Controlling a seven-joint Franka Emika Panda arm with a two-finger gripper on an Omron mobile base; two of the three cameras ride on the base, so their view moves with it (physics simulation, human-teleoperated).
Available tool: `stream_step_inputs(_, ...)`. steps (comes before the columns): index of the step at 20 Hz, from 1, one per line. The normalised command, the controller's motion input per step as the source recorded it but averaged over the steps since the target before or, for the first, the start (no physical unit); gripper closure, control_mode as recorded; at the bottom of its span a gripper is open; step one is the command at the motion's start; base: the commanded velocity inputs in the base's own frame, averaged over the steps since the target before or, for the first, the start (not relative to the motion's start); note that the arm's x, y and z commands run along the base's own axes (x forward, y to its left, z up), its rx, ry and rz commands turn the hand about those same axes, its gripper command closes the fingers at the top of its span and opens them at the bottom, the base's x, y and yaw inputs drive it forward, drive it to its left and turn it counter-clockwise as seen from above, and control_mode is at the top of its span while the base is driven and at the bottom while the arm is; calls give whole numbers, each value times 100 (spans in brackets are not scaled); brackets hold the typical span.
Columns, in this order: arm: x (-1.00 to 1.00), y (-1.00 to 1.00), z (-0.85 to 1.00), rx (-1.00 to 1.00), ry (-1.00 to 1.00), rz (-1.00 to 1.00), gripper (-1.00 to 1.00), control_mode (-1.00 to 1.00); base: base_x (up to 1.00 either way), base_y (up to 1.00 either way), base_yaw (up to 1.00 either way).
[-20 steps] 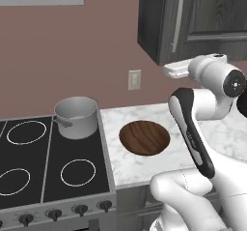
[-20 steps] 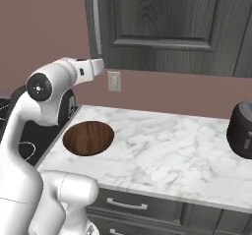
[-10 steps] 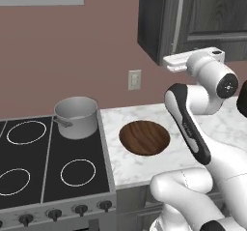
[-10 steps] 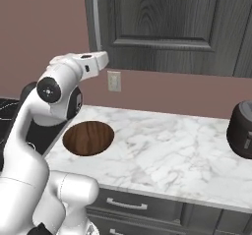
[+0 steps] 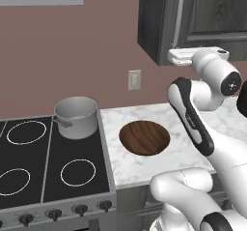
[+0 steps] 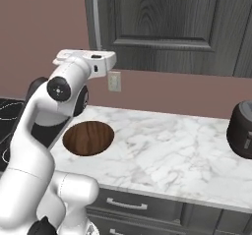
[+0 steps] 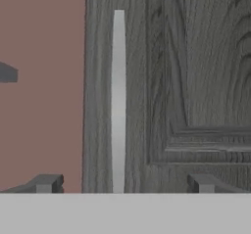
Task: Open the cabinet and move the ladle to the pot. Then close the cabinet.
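Cabinet [image 7: 196,81]: dark grey wall unit, door shut, above the marble counter [image 6: 172,150].
Handle [image 7: 118,101]: vertical silver bar by the door's left edge.
Gripper [image 7: 122,183]: jaws spread wide, holding nothing, facing the handle's lower end.
Pot [image 5: 76,117]: on the stove, left of the cabinet.

One cabinet [image 5: 202,17], one pot [image 5: 76,116], one wooden disc [image 5: 144,137], one outlet [image 5: 134,79].

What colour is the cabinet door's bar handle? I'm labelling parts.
Silver, a pale bar handle against the dark grey wood-grain cabinet; clearest in the hand view.
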Motion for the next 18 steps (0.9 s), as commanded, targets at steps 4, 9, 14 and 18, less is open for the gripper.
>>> stream_step_inputs(4, 35, 0, 5, 1, -13, 0, -100, -100, 0, 0, 0)
stream_step_inputs(9, 32, 0, 5, 0, -12, 0, -100, -100, 0, 0, 0)
stream_step_inputs(14, 27, 0, 6, 0, -3, 0, -100, -100, 0, 0, 0)
stream_step_inputs(18, 26, 0, 13, 0, 0, 0, -100, -100, 0, 0, 0)
